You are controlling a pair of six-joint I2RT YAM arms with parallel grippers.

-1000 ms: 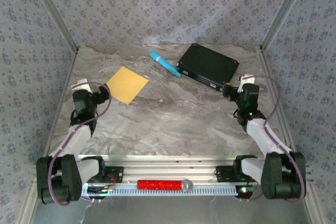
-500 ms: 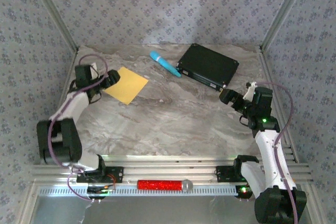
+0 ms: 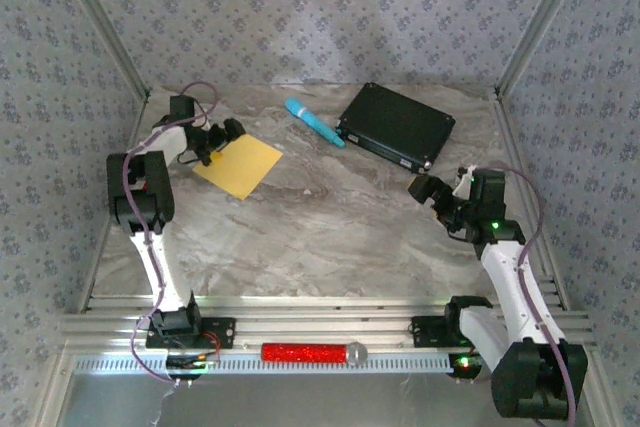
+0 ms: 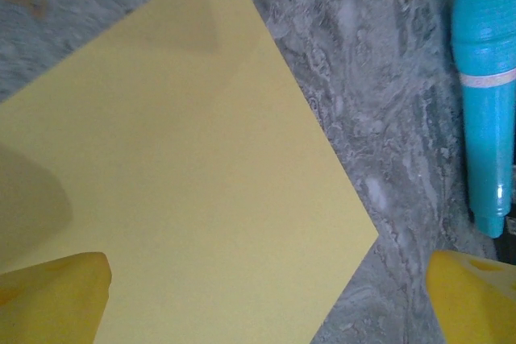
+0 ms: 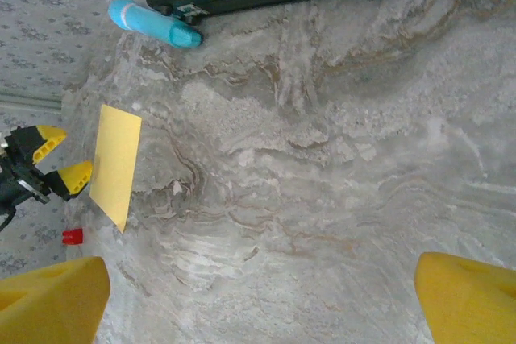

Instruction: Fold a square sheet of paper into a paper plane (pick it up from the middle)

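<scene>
- Right hand [image 3: 425,190], nearest to you: fingers spread wide, nothing between them. Over the last second the hand has drifted a little toward the middle of the surface [image 3: 330,237]. It hangs over bare marble, well apart from the sheet.
- From its own camera, the right hand [image 5: 258,304] looks across the surface at the left hand [image 5: 64,157], which sits at the far edge of the square sheet of paper [image 5: 115,165]. A small red block [image 5: 72,236] lies off to that hand's side.
- Left hand [image 3: 222,135]: also fully open and empty. In the same second its arm swung out from the near-left side, and the hand now reaches over the sheet's [image 3: 240,162] left corner.
- The sheet itself has not moved. It lies flat and unfolded, so no fold has begun.
- Left wrist view adds detail: the sheet [image 4: 185,183] lies under the left hand [image 4: 266,304], one finger over paper and the other past the sheet's corner, over marble. Whether either touches, you cannot tell.
- Judgement: this is the approach to the pick. The hand looks off-centre on the sheet, so expect a shift toward its middle before closing.
- Beyond that hand's right finger lies the light-blue cylinder [image 4: 484,102], unmoved.
- Farther still, by the overhead view, is the black flat box [image 3: 396,125], just past the cylinder [image 3: 314,121].
</scene>
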